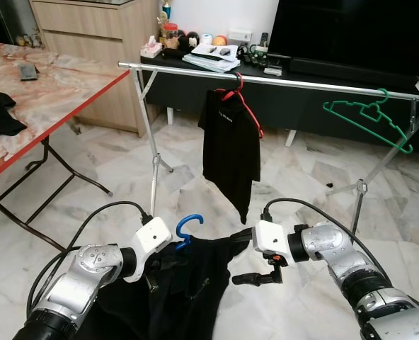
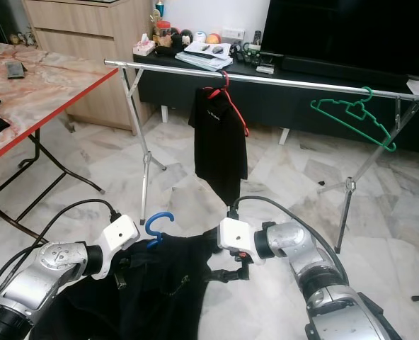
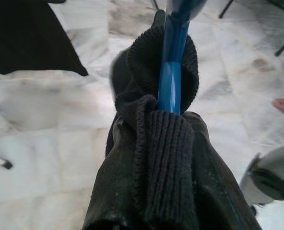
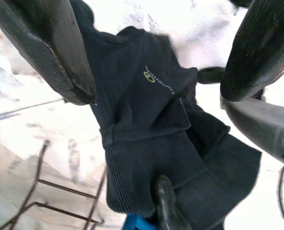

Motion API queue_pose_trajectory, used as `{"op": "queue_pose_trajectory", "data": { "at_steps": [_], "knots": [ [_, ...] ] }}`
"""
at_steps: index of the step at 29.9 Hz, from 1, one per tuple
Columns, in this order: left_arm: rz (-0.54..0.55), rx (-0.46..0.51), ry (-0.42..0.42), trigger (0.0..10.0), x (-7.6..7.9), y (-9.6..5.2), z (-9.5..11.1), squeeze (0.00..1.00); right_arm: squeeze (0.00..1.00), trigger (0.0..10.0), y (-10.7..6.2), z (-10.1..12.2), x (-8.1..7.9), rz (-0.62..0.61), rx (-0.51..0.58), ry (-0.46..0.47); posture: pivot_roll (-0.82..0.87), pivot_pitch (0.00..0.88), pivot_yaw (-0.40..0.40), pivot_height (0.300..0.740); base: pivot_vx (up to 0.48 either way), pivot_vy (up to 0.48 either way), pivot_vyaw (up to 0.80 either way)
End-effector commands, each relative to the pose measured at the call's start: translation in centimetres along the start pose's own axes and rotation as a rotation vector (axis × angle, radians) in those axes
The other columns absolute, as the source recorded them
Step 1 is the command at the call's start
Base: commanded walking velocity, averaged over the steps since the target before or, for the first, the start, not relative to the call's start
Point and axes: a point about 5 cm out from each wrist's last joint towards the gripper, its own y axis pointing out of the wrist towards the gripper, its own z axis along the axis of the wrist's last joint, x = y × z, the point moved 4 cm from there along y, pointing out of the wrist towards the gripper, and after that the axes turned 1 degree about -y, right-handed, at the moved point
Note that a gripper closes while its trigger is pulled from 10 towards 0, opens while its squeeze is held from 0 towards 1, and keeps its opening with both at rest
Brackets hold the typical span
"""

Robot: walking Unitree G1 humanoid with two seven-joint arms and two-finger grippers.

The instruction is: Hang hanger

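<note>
A long silver metal clothes rail (image 1: pixel 280 81) on crossed folding legs is spanning the room over pale marbled floor tiles (image 1: pixel 96 219). To the robot's left a marble-patterned folding table with a red edge (image 1: pixel 47 99) is standing, a dark cloth lying at its near end. Behind the rail a low black cabinet (image 1: pixel 195 78) is carrying papers and small bottles.

A black polo shirt on a red hanger (image 1: pixel 230 145) is hanging from the middle of the rail, and an empty green plastic hanger (image 1: pixel 369 117) is hooked well to its right.

Low in front of the robot, a second black shirt (image 1: pixel 195 283) is draping below a blue plastic hanger (image 1: pixel 188 230), whose hook is sticking up out of the ribbed collar, well below the rail. The left gripper (image 1: pixel 160 265) is sitting at that collar beside the hook's stem; its fingers show on both sides of the ribbed cloth, closed on it. The right gripper (image 1: pixel 255 278) is pointing toward the shirt's right side, its black fingers (image 4: pixel 46 52) standing wide apart with the fabric between and beyond them.
</note>
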Motion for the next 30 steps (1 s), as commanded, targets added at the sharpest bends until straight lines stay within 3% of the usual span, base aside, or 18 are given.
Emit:
{"op": "queue_pose_trajectory", "data": {
  "at_steps": [1,2,3,4,6,8,13,14,16,19,23,24,30],
  "knots": [
    [0.087,-0.006,0.059,2.1,-1.4,0.3,0.1,0.0,0.0,10.0,-0.3,-0.7,0.5,-0.055,-0.045,0.015,0.12,0.051,-0.053,0.74,0.0,0.0,0.0],
    [0.147,-0.021,0.074,4.7,-2.1,0.3,-0.3,0.0,0.0,10.0,-0.4,-1.1,0.9,-0.104,-0.07,0.034,0.12,0.051,-0.053,0.74,0.0,0.0,0.0],
    [0.262,-0.041,0.071,10.0,-3.3,0.2,-1.2,0.0,0.0,10.0,-0.5,-2.2,1.6,-0.226,-0.126,0.063,0.12,0.052,-0.05,0.74,0.0,0.0,0.0],
    [0.321,-0.051,0.04,10.0,-3.9,-0.1,-1.9,0.0,0.0,10.0,-0.6,-2.8,2.0,-0.3,-0.147,0.1,0.11,0.054,-0.048,0.74,0.0,0.0,0.0],
    [0.339,-0.055,0.022,10.0,-4.0,-0.2,-2.2,0.0,0.0,10.0,-0.6,-3.1,2.0,-0.324,-0.149,0.124,0.11,0.054,-0.048,0.74,0.0,0.0,0.0],
    [0.431,-0.069,-0.035,10.0,-4.4,-1.1,-3.9,0.0,0.0,10.0,-0.5,-4.7,2.1,-0.499,-0.14,0.286,0.11,0.06,-0.042,0.74,0.0,0.0,0.0],
    [0.56,-0.045,-0.082,10.0,-4.9,-2.9,-5.5,0.0,0.0,10.0,0.3,-7.3,0.4,-0.683,-0.109,0.553,0.11,0.073,-0.033,0.74,0.0,0.0,0.0],
    [0.56,-0.045,-0.082,10.0,-4.9,-2.9,-5.5,0.0,0.0,10.0,0.3,-7.3,0.4,-0.683,-0.109,0.553,0.11,0.073,-0.033,0.74,0.0,0.0,0.0],
    [0.632,-0.026,-0.125,10.0,-5.3,-3.8,-6.2,0.0,0.0,10.0,1.0,-8.6,-1.2,-0.744,-0.101,0.662,0.1,0.077,-0.03,0.74,0.0,0.0,0.0],
    [0.724,0.039,-0.227,10.0,-5.5,-5.1,-7.0,0.0,0.0,10.0,2.2,-11.2,-4.9,-0.838,-0.136,0.864,0.09,0.073,-0.024,0.74,0.0,0.0,0.0],
    [0.741,0.114,-0.331,10.0,-4.3,-5.7,-7.3,0.0,0.0,10.0,2.7,-13.5,-8.5,-0.946,-0.187,1.082,0.09,0.064,-0.015,0.74,0.0,0.0,0.0],
    [0.763,0.138,-0.352,10.0,-3.8,-6.1,-7.5,0.0,0.0,10.0,2.6,-14.4,-9.9,-1.01,-0.199,1.189,0.08,0.057,-0.009,0.74,0.0,0.0,0.0],
    [0.84,0.142,-0.412,10.0,-2.9,-7.2,-9.2,0.0,0.0,10.0,2.3,-16.1,-13.1,-1.105,-0.278,1.333,0.08,0.035,-0.006,0.74,0.0,0.0,0.0]
  ]
}}
